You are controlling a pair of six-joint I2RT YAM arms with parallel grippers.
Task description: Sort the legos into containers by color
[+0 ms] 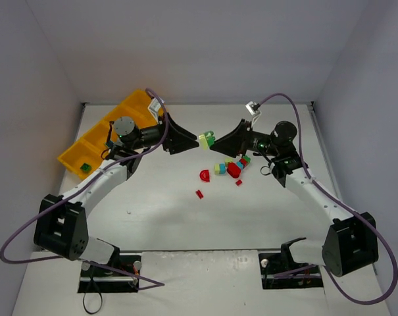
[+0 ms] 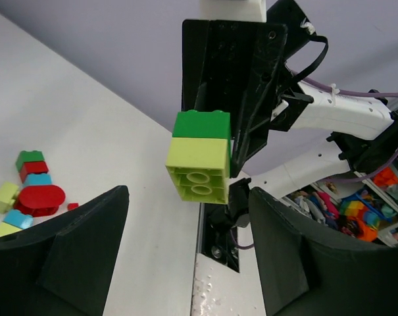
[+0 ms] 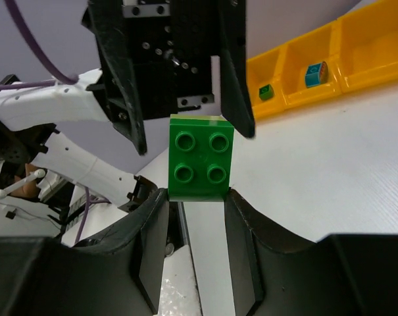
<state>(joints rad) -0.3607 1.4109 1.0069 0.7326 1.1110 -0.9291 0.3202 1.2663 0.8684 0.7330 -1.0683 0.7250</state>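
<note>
Above the table's middle, a two-brick stack is held in the air: a green brick (image 3: 200, 158) with a yellow-green brick (image 2: 199, 164) stuck on it. My right gripper (image 3: 195, 195) is shut on the green brick's sides. Facing it, my left gripper (image 2: 187, 197) is open, its fingers (image 2: 87, 250) apart on either side of the yellow-green brick, with gaps showing. From above, the stack (image 1: 206, 139) hangs between both grippers. Loose legos (image 1: 230, 166) lie on the table below, a red half-round (image 1: 204, 175) among them. The orange-yellow tray of containers (image 1: 136, 105) sits at the back left.
One tray compartment holds a small green brick (image 3: 266, 91) and its neighbour holds a blue one (image 3: 314, 74). A tiny red brick (image 1: 199, 194) lies alone nearer the front. Purple cables loop from both arms. Grey walls close in the table on three sides.
</note>
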